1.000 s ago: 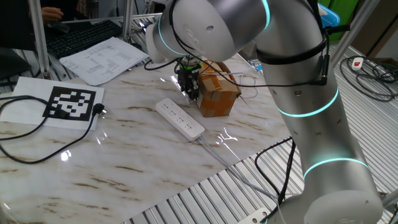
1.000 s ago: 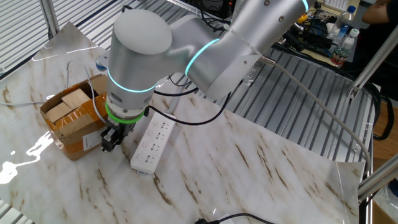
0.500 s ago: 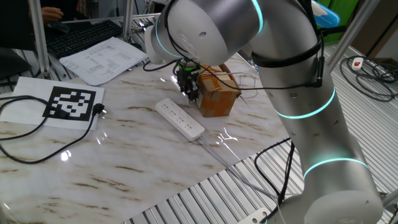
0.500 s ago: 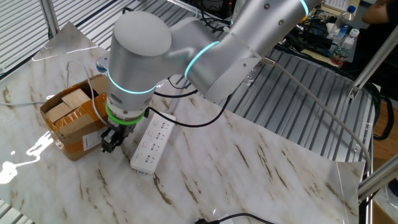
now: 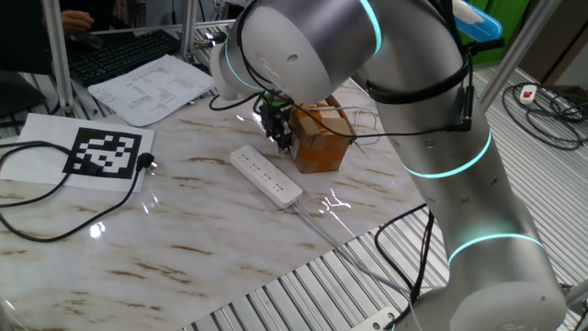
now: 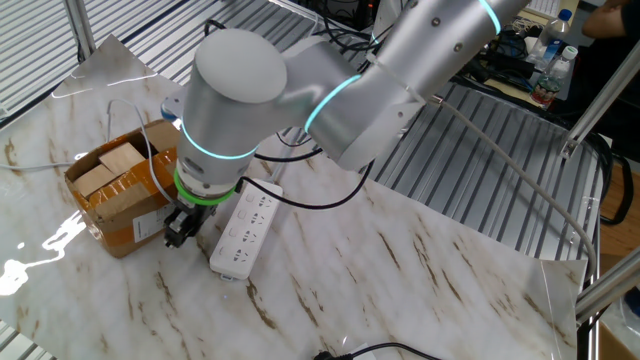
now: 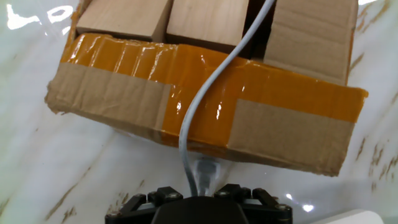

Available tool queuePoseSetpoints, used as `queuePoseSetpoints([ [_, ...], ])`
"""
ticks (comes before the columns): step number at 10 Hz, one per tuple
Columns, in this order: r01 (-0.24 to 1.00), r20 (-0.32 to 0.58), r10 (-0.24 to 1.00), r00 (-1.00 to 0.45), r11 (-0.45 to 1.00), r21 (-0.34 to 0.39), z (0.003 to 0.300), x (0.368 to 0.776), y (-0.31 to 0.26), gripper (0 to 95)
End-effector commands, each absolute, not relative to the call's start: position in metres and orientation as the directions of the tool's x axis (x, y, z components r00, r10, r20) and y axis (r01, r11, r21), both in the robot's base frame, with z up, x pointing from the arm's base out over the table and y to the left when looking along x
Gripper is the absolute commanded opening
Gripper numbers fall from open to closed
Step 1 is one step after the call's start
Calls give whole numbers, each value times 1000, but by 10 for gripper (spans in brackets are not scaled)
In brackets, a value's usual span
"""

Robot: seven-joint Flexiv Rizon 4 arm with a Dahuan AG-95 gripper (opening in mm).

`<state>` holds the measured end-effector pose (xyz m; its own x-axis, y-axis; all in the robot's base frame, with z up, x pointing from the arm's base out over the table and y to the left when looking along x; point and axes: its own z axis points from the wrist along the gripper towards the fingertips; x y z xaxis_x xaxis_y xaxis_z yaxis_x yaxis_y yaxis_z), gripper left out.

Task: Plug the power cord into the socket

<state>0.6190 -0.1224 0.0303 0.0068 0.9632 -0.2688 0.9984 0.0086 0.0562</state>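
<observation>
One Flexiv arm (image 5: 432, 110) bends low over the marble table (image 5: 184, 239), its gripper (image 5: 280, 131) pointing steeply down between a cardboard box (image 5: 322, 142) and the socket (image 5: 265, 176).

In the hand view the gripper (image 7: 205, 198) sits at 6 o'clock. Its two fingers (image 7: 149, 200) stand partly apart, with a dark plug body (image 7: 199, 211) lodged between them, so the claw reads as clamped on the plug. A pale power cord (image 7: 211, 81) leaves the plug through a translucent collar and runs toward 12 o'clock, up and over the box's orange-taped front (image 7: 205, 99). Whether the plug tip touches the tabletop cannot be told.

The socket, a long white power strip, lies flat on the marble. In one fixed view it is at about 7 o'clock from the gripper, near but apart, with its own white cable (image 5: 317, 221) trailing off toward 4 o'clock. The box is just beside the gripper at 3 o'clock.

In the other fixed view the gripper (image 6: 180, 226) hangs at 9 o'clock from the socket (image 6: 246, 228), just beside its lower half, and the box (image 6: 115, 195) is at 10 o'clock from the gripper.

Well apart, toward 9 o'clock in the first fixed view, a printed marker sheet (image 5: 99, 153) lies with a black cable (image 5: 55, 188) looping beside it.
</observation>
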Motion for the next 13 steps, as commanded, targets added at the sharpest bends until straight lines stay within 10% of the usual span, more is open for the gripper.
queuePoseSetpoints([
  [1,999,-295,956,1,15,52,31,620,-123,570],
  [9,998,-323,946,-25,43,49,29,619,-131,570],
  [10,998,-327,945,-22,41,49,28,619,-132,380],
  [12,998,-339,941,-26,44,46,28,618,-133,380],
  [13,998,-342,939,-25,44,46,28,618,-133,190],
])
